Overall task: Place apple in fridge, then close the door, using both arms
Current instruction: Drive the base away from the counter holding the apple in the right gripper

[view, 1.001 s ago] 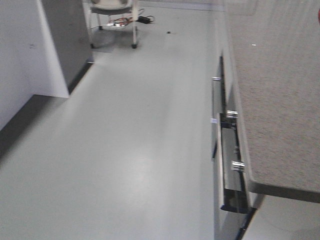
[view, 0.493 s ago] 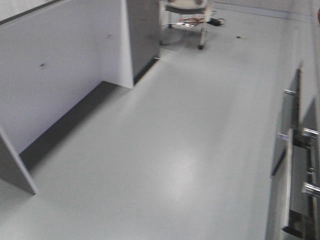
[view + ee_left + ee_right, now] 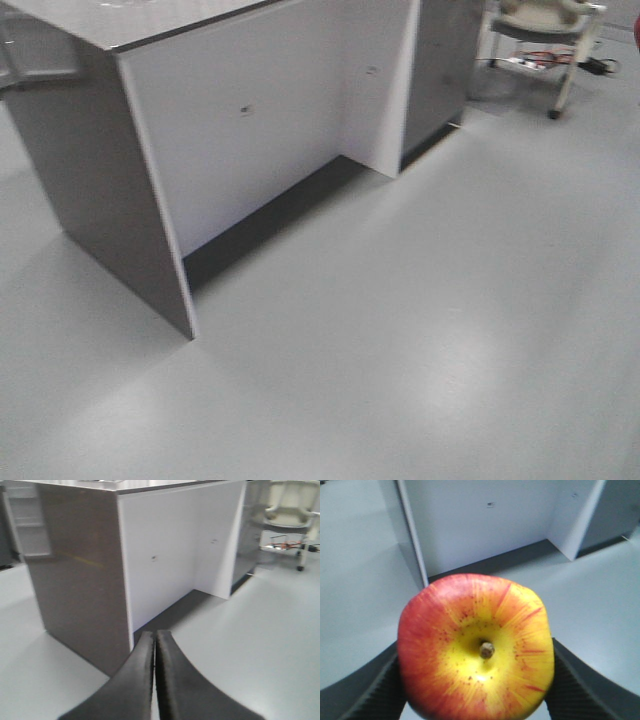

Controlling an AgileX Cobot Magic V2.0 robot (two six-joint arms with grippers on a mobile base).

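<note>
My right pincer [image 3: 475,690] pinches the apple [image 3: 476,647], stem toward the camera, over grey floor [image 3: 355,580]. My left pincer [image 3: 154,652] is pressed together; what looks like blurred white shelving [image 3: 27,525] shows far left.

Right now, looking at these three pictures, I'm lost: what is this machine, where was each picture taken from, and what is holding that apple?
This is a two-armed robot on a rolling base; each picture comes from one of its cameras. The front view looks down at a grey floor, a big cabinet with a white panel and dark grey end, and a wheeled chair far back. The other two cameras sit on the wrists, looking along the jaws. In the left wrist view the left jaws are dark, pressed together, holding nothing, and point toward that cabinet. The right wrist view is filled by a red and yellow apple, stem toward the camera, clamped between the right jaws, one on each side.
</note>
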